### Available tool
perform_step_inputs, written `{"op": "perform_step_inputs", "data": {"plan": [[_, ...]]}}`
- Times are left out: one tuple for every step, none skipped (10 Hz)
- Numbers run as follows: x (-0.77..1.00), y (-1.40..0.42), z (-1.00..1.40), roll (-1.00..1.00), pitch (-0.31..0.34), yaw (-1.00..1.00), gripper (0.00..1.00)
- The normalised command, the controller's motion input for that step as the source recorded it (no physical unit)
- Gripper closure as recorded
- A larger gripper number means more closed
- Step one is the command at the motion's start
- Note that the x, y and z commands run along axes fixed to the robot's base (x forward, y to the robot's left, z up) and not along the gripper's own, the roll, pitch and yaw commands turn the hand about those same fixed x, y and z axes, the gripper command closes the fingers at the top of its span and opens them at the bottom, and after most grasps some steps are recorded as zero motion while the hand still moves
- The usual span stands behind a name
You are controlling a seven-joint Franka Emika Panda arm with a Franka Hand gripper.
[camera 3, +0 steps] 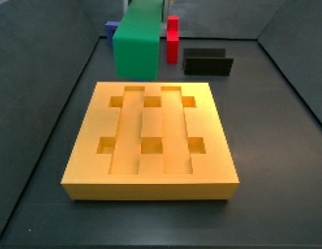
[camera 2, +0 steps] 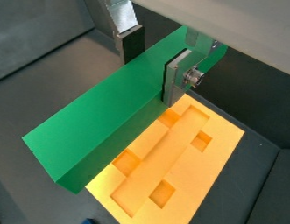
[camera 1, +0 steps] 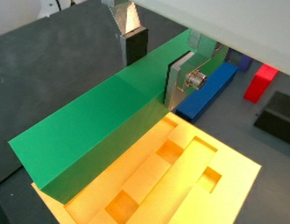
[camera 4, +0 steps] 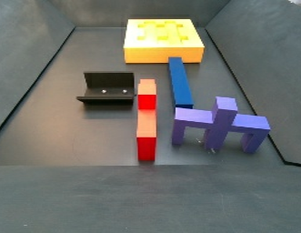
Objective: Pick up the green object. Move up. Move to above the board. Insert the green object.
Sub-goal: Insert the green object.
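Note:
The green object (camera 1: 100, 122) is a long green bar, and my gripper (camera 1: 159, 61) is shut on it across its width. Both wrist views show one silver finger (camera 2: 179, 77) flat against the bar's near face and the dark pad of its partner (camera 2: 130, 42) against the far face. The bar hangs in the air, level, over one edge of the board (camera 2: 223, 131), a yellow-orange block with grooves and square holes. In a side view the green object (camera 3: 137, 44) floats beyond the board's (camera 3: 144, 180) far edge. The gripper itself is out of frame in one side view; in the other only its fingertips show, at the top edge.
Beyond the board (camera 4: 165, 55) lie a long blue bar (camera 4: 179, 80), a red bar (camera 4: 146, 118), a purple arch piece (camera 4: 219, 123) and the black fixture (camera 4: 107, 88). Dark walls enclose the floor on all sides.

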Motion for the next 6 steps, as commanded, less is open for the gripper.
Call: {"op": "perform_step_inputs", "data": {"plan": [[-0.06,-0.18,-0.98,0.15,-0.107,0.05,1.0],[0.0,-0.26,-0.96,0.16,-0.1,0.0,1.0],[0.0,-0.28,-0.91,0.1,-0.154,0.03,1.0],[0.0,-0.13,-0.84,0.08,-0.187,0.21,1.0],[0.04,-0.07,-0.77,0.07,-0.22,0.27,1.0],[0.2,0.0,-0.77,0.18,-0.12,0.19,1.0]]}}
